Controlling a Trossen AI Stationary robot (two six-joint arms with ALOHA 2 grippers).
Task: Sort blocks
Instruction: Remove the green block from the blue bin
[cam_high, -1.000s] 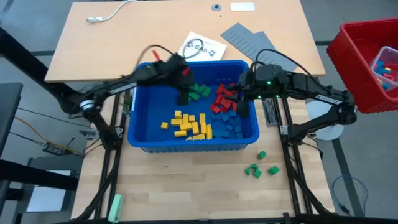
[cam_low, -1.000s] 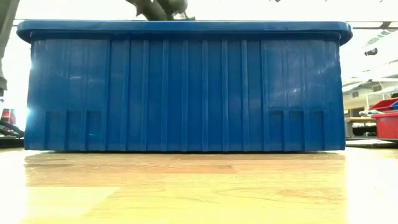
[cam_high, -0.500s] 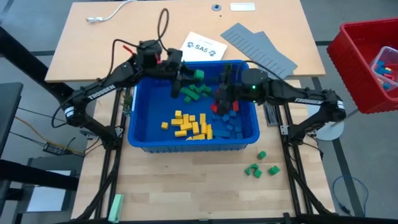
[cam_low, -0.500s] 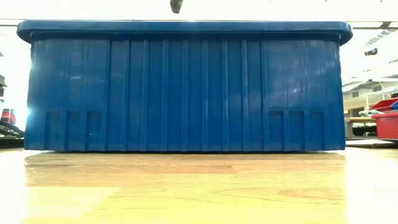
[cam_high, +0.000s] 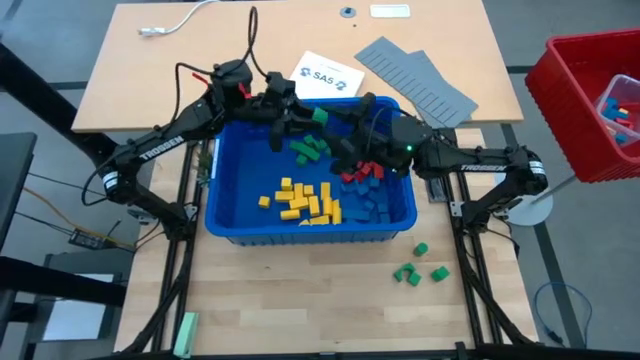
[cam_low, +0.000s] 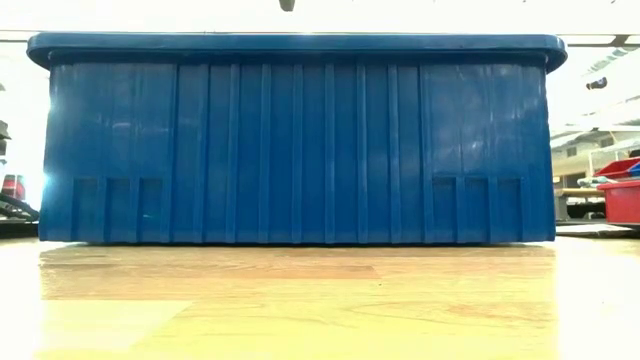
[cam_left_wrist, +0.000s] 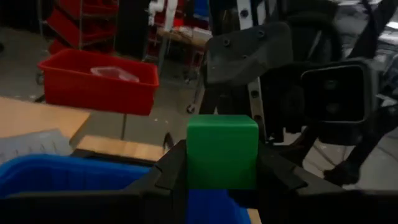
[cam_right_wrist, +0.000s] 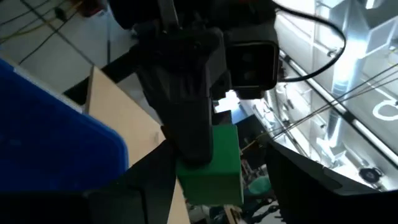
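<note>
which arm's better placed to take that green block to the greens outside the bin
Right, probably. The right gripper has its jaws open around the green block held by the left gripper, and the loose greens lie on its side of the table.

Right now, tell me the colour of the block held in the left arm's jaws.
Green. The block shows best in the left wrist view, clamped in the left gripper.

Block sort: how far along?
Done: inside the blue bin, yellow blocks, blue blocks and red blocks already sit in colour groups. In hand: left tool grips a green block above the bin, right tool open beside it. Left: four loose green blocks on the table.
</note>
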